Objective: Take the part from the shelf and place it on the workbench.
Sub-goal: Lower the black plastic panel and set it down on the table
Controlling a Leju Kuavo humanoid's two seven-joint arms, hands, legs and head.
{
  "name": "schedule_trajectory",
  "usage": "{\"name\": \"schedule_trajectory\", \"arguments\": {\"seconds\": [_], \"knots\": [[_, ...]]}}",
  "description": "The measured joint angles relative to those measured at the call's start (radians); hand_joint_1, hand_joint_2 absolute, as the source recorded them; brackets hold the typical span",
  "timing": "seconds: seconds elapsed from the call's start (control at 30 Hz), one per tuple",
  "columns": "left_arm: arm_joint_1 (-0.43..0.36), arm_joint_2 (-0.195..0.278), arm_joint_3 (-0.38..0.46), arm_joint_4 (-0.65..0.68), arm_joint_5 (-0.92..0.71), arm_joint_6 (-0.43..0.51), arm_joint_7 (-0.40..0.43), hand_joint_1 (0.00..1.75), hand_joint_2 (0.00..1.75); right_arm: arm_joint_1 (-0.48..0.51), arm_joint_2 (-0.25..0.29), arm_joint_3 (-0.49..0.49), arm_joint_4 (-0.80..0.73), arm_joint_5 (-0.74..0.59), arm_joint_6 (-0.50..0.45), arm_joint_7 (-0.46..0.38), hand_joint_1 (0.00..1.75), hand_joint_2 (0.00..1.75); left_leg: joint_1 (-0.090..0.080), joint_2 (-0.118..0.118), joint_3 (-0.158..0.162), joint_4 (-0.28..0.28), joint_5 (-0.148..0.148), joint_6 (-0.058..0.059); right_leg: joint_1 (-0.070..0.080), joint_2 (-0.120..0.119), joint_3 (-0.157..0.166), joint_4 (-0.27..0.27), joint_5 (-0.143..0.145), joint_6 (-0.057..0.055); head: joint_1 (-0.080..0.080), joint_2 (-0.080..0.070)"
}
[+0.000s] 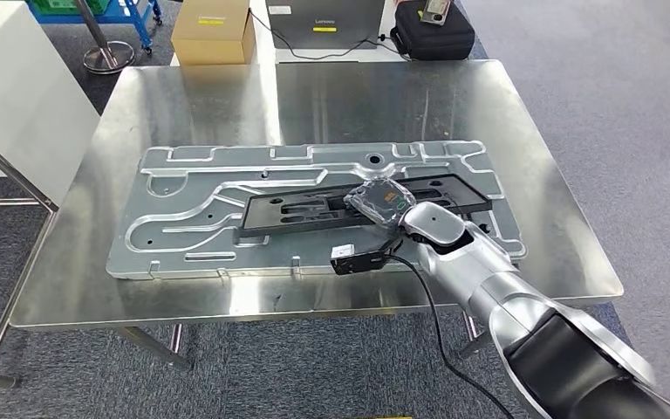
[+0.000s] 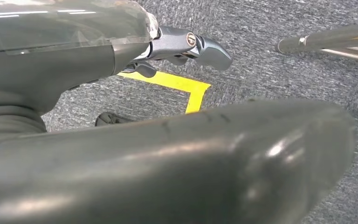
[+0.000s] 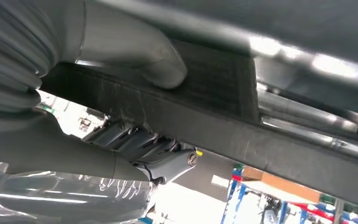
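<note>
Right arm (image 1: pixel 523 305) is reaching in, its right hand (image 1: pixel 382 202) gripping the black part's (image 1: pixel 331 209) near end, long axis lying crosswise over the grey panel (image 1: pixel 183 209) on the worktop (image 1: pixel 78 262).

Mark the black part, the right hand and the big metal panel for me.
black part (image 1: pixel 301 212), head view, its slotted middle.
right hand (image 1: pixel 382 199), head view, its plastic-wrapped back.
metal panel (image 1: pixel 183 229), head view, its left half.
</note>
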Motion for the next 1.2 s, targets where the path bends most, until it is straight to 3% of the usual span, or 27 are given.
{"name": "schedule_trajectory", "arguments": {"seconds": [0.03, 0.07, 0.13, 0.2, 0.27, 0.33, 0.37, 0.47, 0.5, 0.53, 0.57, 0.63, 0.7, 0.8, 0.87, 0.97, 1.0, 1.03, 1.07, 1.13, 1.2], "knots": [[0.000, -0.001, 0.000, 0.000, -0.001, 0.000, 0.000, 0.00, 1.31, 0.005, 0.000, 0.000, 0.001, -0.002, 0.000, -0.004, 0.00, 0.00, 0.000, 0.000, 0.001, 0.001, -0.001, -0.001, -0.002, -0.001, 0.004, -0.013, 0.020, 0.001, 0.000, 0.000], [0.000, -0.001, -0.001, 0.000, -0.002, 0.001, 0.001, 0.00, 1.75, 0.009, 0.000, 0.000, 0.002, -0.003, -0.001, -0.007, 0.00, 0.00, 0.001, -0.001, 0.002, 0.002, -0.002, -0.002, -0.005, -0.001, 0.028, -0.065, 0.055, 0.001, 0.000, 0.000], [0.000, -0.003, -0.002, 0.000, -0.007, 0.009, 0.005, 0.00, 1.75, 0.013, 0.000, -0.001, 0.003, -0.010, -0.007, -0.010, 0.00, 0.00, -0.001, -0.002, 0.001, 0.006, -0.006, -0.009, -0.005, -0.004, 0.088, -0.197, 0.110, -0.003, 0.000, 0.000], [-0.001, -0.003, -0.006, 0.000, -0.011, 0.019, 0.009, 0.00, 0.87, 0.014, 0.002, -0.004, 0.003, -0.023, -0.019, -0.014, 0.00, 0.00, -0.005, -0.003, -0.001, 0.008, -0.008, -0.019, -0.002, -0.004, 0.116, -0.258, 0.123, -0.010, -0.001, 0.000], [-0.001, -0.003, -0.008, 0.000, -0.012, 0.023, 0.010, 0.00, 0.00, 0.017, 0.003, -0.012, 0.001, -0.044, -0.037, -0.025, 0.00, 0.00, -0.005, -0.003, 0.000, 0.006, -0.007, -0.030, 0.001, -0.003, 0.117, -0.263, 0.124, -0.020, -0.002, 0.000], [0.000, -0.004, -0.009, 0.000, -0.011, 0.021, 0.008, 0.00, 0.00, 0.019, 0.003, -0.028, -0.007, -0.080, -0.069, -0.043, 0.00, 0.00, -0.001, -0.003, -0.008, 0.026, -0.025, -0.039, 0.000, -0.004, 0.121, -0.269, 0.128, -0.035, -0.002, 0.000], [0.001, -0.004, -0.009, 0.000, -0.010, 0.021, 0.007, 0.00, 0.00, 0.019, 0.004, -0.040, -0.015, -0.098, -0.085, -0.052, 0.00, 0.00, 0.000, -0.003, -0.023, 0.064, -0.048, -0.042, -0.002, -0.004, 0.122, -0.272, 0.130, -0.041, -0.002, 0.000], [0.001, -0.006, -0.010, 0.000, -0.010, 0.021, 0.007, 0.00, 0.00, 0.024, 0.005, -0.067, -0.034, -0.140, -0.117, -0.083, 0.00, 0.00, 0.000, -0.003, -0.107, 0.249, -0.133, -0.047, 0.001, -0.003, 0.123, -0.273, 0.130, -0.048, -0.004, 0.000], [0.001, -0.007, -0.010, 0.000, -0.009, 0.021, 0.007, 0.00, 0.00, 0.030, 0.005, -0.076, -0.043, -0.161, -0.132, -0.102, 0.00, 0.00, 0.000, -0.003, -0.125, 0.285, -0.140, -0.047, 0.003, -0.003, 0.123, -0.273, 0.130, -0.049, -0.004, 0.000], [0.002, -0.008, -0.010, 0.000, -0.008, 0.022, 0.007, 0.00, 0.00, 0.038, 0.004, -0.086, -0.054, -0.187, -0.149, -0.125, 0.00, 0.00, 0.000, -0.003, -0.126, 0.286, -0.129, -0.046, 0.004, -0.002, 0.123, -0.272, 0.130, -0.049, -0.004, 0.000], [0.003, -0.008, -0.010, 0.000, -0.006, 0.022, 0.007, 0.00, 0.00, 0.047, 0.003, -0.101, -0.076, -0.226, -0.166, -0.153, 0.00, 0.00, 0.000, -0.003, -0.107, 0.247, -0.101, -0.044, 0.004, -0.001, 0.124, -0.271, 0.130, -0.048, -0.004, 0.000], [0.004, -0.009, -0.010, 0.000, -0.001, 0.022, 0.008, 0.00, 0.00, 0.068, -0.007, -0.138, -0.147, -0.329, -0.182, -0.204, 0.00, 0.00, 0.000, -0.003, -0.041, 0.111, -0.037, -0.038, 0.005, 0.001, 0.125, -0.269, 0.128, -0.045, -0.003, 0.000], [0.004, -0.009, -0.010, 0.000, 0.005, 0.022, 0.009, 0.00, 0.00, 0.095, -0.031, -0.173, -0.254, -0.447, -0.176, -0.234, 0.00, 0.00, -0.004, -0.004, 0.000, 0.024, -0.012, -0.030, 0.007, 0.000, 0.123, -0.267, 0.128, -0.036, -0.003, 0.000], [0.006, -0.009, -0.010, 0.000, 0.008, 0.022, 0.011, 0.00, 0.00, 0.129, -0.071, -0.199, -0.384, -0.525, -0.164, -0.242, 0.00, 0.00, -0.008, -0.004, 0.005, 0.008, -0.011, -0.016, 0.007, 0.000, 0.121, -0.269, 0.130, -0.019, -0.002, 0.000], [0.007, -0.010, -0.010, 0.000, 0.011, 0.021, 0.012, 0.00, 0.00, 0.147, -0.094, -0.211, -0.449, -0.557, -0.170, -0.242, 0.00, 0.00, -0.004, -0.001, 0.008, 0.000, -0.004, -0.003, 0.005, 0.000, 0.108, -0.237, 0.105, -0.009, -0.001, 0.000], [0.007, -0.010, -0.007, 0.000, 0.021, 0.015, 0.007, 0.00, 0.00, 0.198, -0.147, -0.224, -0.584, -0.703, -0.215, -0.242, 0.00, 0.00, -0.004, -0.001, 0.008, -0.003, -0.001, 0.006, 0.003, -0.001, 0.033, -0.065, 0.015, 0.001, 0.000, 0.000], [0.008, -0.010, -0.005, 0.000, 0.026, 0.010, 0.003, 0.00, 0.00, 0.230, -0.174, -0.235, -0.645, -0.760, -0.246, -0.242, 0.00, 0.00, -0.005, -0.004, 0.008, -0.003, -0.001, 0.008, 0.003, -0.001, 0.012, -0.016, 0.000, 0.002, 0.000, 0.000], [0.011, -0.010, -0.003, 0.000, 0.031, 0.002, -0.001, 0.00, 0.00, 0.269, -0.205, -0.256, -0.711, -0.797, -0.284, -0.242, 0.00, 0.00, -0.005, -0.007, 0.008, -0.002, -0.002, 0.009, 0.003, -0.001, 0.006, 0.001, 0.002, 0.002, 0.000, 0.000], [0.015, -0.010, 0.000, 0.000, 0.035, -0.006, -0.005, 0.00, 0.00, 0.313, -0.237, -0.293, -0.784, -0.816, -0.322, -0.242, 0.00, 0.00, -0.006, -0.011, 0.009, -0.001, -0.003, 0.009, 0.003, -0.001, 0.018, -0.023, 0.023, 0.000, 0.000, 0.000], [0.025, -0.012, 0.005, 0.000, 0.041, -0.019, -0.012, 0.00, 0.00, 0.399, -0.292, -0.397, -0.921, -0.800, -0.373, -0.242, 0.00, 0.00, -0.008, -0.017, 0.011, 0.000, -0.005, 0.009, 0.007, -0.004, 0.084, -0.154, 0.084, -0.010, 0.000, 0.000], [0.031, -0.015, 0.010, 0.000, 0.047, -0.024, -0.018, 0.00, 0.00, 0.477, -0.325, -0.524, -1.034, -0.733, -0.386, -0.242, 0.00, 0.00, -0.013, -0.019, 0.012, 0.002, -0.009, 0.004, 0.013, -0.009, 0.134, -0.260, 0.117, -0.019, 0.000, 0.000]]}}
